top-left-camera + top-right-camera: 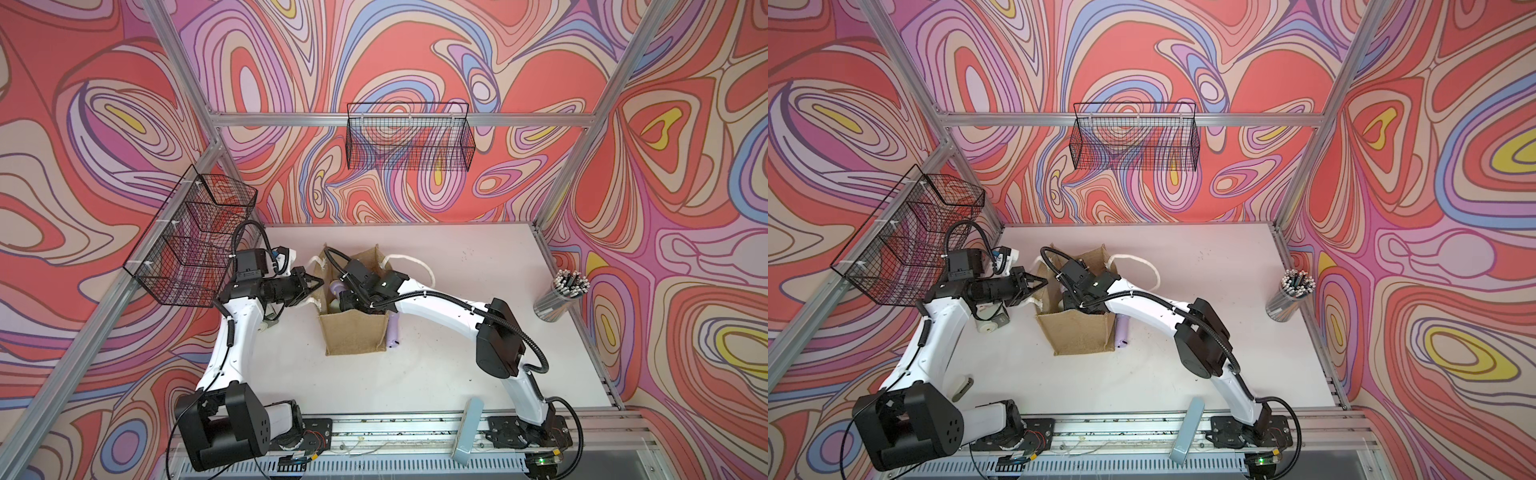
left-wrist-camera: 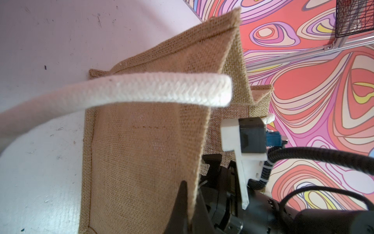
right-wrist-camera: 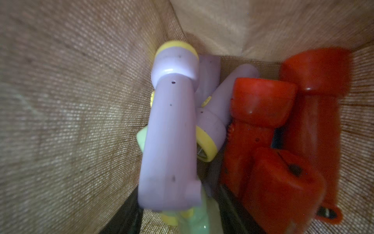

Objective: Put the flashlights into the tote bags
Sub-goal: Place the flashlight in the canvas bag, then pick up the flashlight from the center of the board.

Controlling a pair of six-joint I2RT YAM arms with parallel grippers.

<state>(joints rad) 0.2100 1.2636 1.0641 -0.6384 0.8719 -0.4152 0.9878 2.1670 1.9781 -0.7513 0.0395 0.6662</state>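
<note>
In both top views, the tan burlap bag (image 1: pixel 353 338) is shown upright and open on the table (image 1: pixel 457 353), with one lilac flashlight (image 1: pixel 394 332) lying outside, just beside it. In the left wrist view, the left gripper (image 2: pixel 191 206) is seen clamped on the bag's rim, near a white rope handle (image 2: pixel 141 91). In the right wrist view, red, lilac and pale green flashlights (image 3: pixel 263 101) are shown piled inside the bag, and the fingers (image 3: pixel 125 218) of the right gripper (image 3: pixel 179 190) are spread apart around the tail of the blurred top flashlight (image 3: pixel 170 131).
</note>
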